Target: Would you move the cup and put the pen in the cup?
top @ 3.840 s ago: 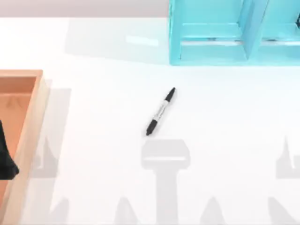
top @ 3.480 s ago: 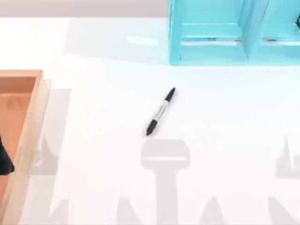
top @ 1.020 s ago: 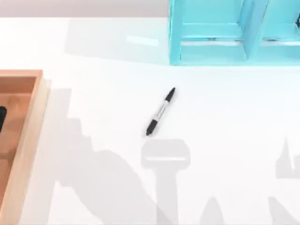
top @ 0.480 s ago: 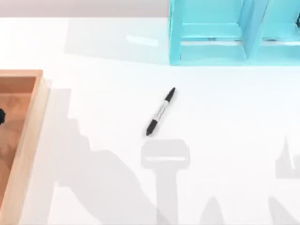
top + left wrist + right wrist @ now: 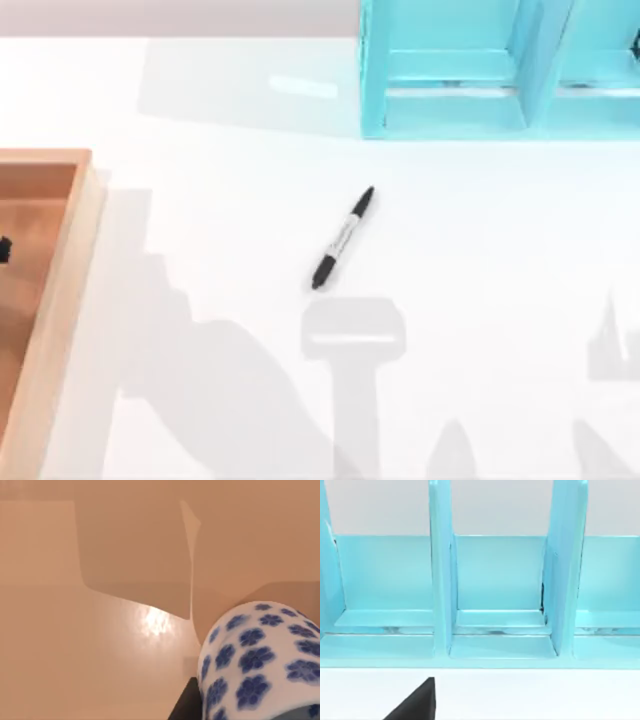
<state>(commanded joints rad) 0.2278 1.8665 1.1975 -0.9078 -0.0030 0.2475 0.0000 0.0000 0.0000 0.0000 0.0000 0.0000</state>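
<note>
A slim black marker pen [image 5: 343,238] with a grey-silver middle barrel lies flat on the white table [image 5: 480,250] near the middle of the top view, slanted so that one black end points toward the turquoise divided shelf unit [image 5: 500,70] at the far right and the other toward the near edge, well apart from both that shelf and the light wooden tray [image 5: 62,300] at the table's left side. My left gripper [image 5: 3,250] is over the inside of that tray, seen from above as a small dark piece at the left border. In the left wrist view a small white ceramic cup [image 5: 260,660] with a blue floral pattern sits very close to the camera against the tray's tan floor and wall, and a dark finger [image 5: 187,705] lies right against the cup's side; the other finger is hidden, so I cannot tell whether the fingers are closed on the cup or merely beside it. The cup is therefore at the fingers of the left gripper, inside the wooden tray, far from the pen. In the right wrist view a dark finger tip [image 5: 417,702] of my right gripper shows above the white table, facing the turquoise shelf's open compartments and clear of them; how wide those fingers stand cannot be told.
</note>
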